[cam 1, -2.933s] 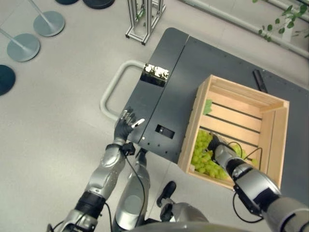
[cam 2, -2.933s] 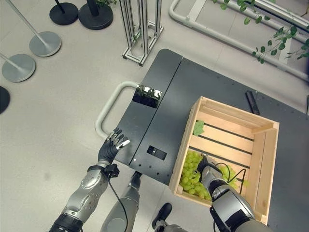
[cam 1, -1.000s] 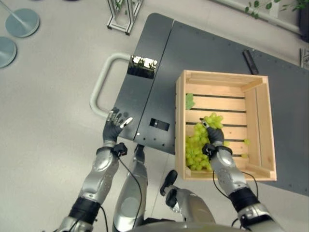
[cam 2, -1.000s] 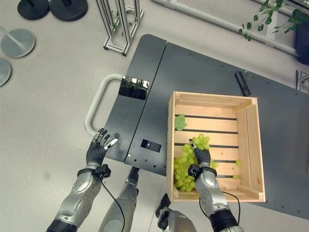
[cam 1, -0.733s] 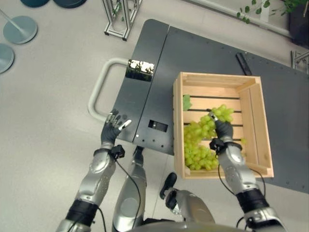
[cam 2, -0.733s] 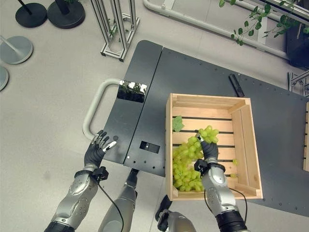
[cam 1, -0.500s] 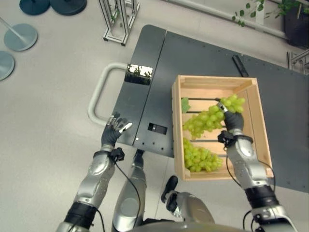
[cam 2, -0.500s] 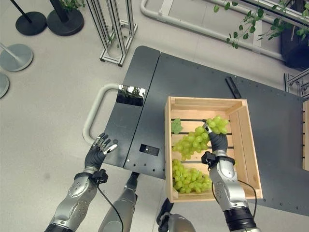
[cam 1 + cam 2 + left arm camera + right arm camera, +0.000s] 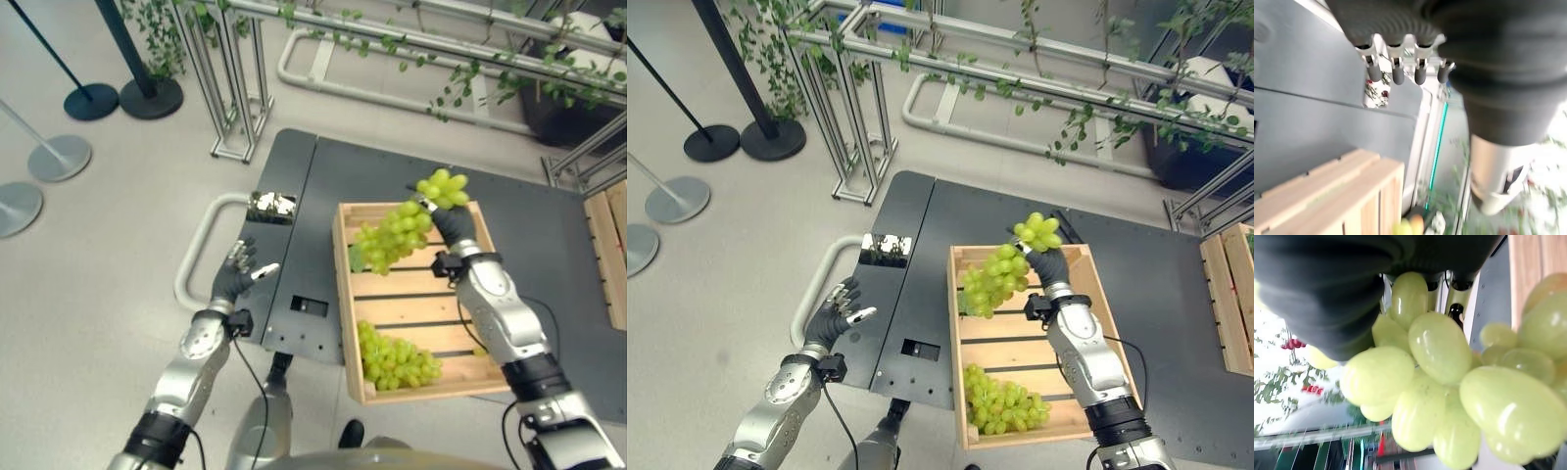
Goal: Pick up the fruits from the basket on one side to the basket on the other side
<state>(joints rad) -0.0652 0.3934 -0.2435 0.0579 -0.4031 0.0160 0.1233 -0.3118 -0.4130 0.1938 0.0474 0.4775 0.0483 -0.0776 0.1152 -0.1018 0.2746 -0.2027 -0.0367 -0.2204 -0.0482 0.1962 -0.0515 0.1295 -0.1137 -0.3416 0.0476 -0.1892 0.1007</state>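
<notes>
Lifting clear of the slatted pale wooden crate [image 9: 347,294], the right hand [image 9: 450,226] has its fingers curled round the top of a long bunch of green grapes [image 9: 397,233], which half a second ago still hung low inside the crate and now dangles above its far rim. A second bunch of green grapes [image 9: 396,356] lies in the crate's near corner, untouched. The camera has also tipped upward, bringing a second pale wooden crate [image 9: 607,250] into sight at the right edge of the dark grey desk [image 9: 323,186]. That is probably not the destination, and little of it shows. The pick looks complete and the carry to the left comes next. The left hand [image 9: 236,279] hovers with fingers spread and empty, by the desk's pale looped handle [image 9: 190,263].
</notes>
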